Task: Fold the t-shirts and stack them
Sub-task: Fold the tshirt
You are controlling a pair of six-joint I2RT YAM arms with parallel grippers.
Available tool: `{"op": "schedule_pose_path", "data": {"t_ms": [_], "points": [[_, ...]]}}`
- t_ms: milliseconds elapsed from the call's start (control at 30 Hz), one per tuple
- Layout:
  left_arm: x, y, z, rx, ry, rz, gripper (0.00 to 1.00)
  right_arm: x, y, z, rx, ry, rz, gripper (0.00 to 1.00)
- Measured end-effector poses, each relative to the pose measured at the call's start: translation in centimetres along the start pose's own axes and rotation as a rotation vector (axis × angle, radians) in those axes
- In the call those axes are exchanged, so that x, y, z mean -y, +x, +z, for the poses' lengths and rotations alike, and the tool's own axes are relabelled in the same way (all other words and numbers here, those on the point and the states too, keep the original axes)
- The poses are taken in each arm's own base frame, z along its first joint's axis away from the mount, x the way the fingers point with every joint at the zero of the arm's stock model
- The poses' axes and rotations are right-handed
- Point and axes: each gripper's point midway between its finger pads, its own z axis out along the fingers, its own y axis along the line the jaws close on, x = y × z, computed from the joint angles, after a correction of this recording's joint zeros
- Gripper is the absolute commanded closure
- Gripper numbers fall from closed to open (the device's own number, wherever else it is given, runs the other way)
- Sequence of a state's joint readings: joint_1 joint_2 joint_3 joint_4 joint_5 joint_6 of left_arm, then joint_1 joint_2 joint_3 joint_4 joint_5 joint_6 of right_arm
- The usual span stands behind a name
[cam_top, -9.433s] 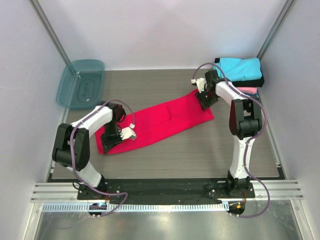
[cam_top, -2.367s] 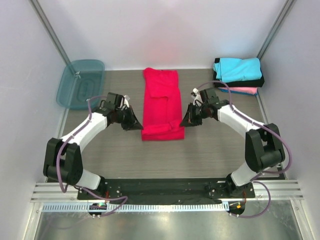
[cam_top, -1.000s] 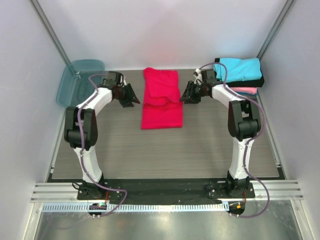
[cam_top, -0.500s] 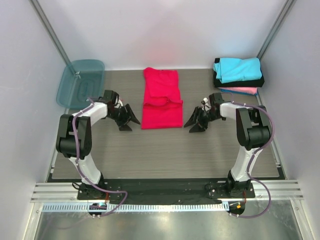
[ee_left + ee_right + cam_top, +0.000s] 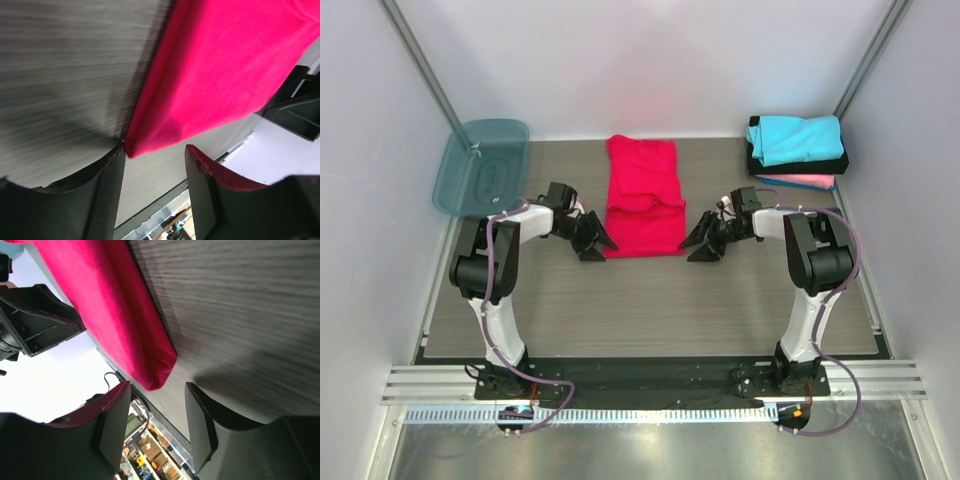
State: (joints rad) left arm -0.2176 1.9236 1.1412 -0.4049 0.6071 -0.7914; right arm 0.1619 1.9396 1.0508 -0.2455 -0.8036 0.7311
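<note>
Top external, left pincer (image 5: 594, 240), right pincer (image 5: 699, 243) gaping empty beside red t-shirt (image 5: 642, 200), bin (image 5: 480, 170) rear-left

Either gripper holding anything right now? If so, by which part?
Nothing held. The left gripper and right gripper stand open, one at each near corner of the red t-shirt, unclamped.

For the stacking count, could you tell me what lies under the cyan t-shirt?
A black t-shirt lies directly under the cyan t-shirt, with a pink one peeking out below; a blue one shows beneath that.
</note>
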Motion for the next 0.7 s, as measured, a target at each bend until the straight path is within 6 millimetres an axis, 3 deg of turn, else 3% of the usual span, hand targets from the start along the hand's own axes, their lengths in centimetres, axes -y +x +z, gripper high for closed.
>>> {"op": "schedule_pose_path", "data": {"t_ms": [400,567,667,700], "points": [[0.5,0.1,1.2,-0.021,0.004,-0.01,0.63,0.0,0.0,1.1,-0.037,-0.027,0.051,0.51],[0.3,0.0,1.3,-0.018,-0.006,-0.029,0.76,-0.3,-0.6,1.4,-0.031,-0.037,0.053,0.57],[0.1,-0.1,1.5,-0.015,-0.011,-0.035,1.0,-0.3,-1.2,1.7,-0.016,-0.039,0.044,0.86],[0.1,-0.1,1.6,-0.014,-0.01,-0.036,1.0,-0.3,-1.5,1.8,-0.009,-0.04,0.038,0.98]]}}
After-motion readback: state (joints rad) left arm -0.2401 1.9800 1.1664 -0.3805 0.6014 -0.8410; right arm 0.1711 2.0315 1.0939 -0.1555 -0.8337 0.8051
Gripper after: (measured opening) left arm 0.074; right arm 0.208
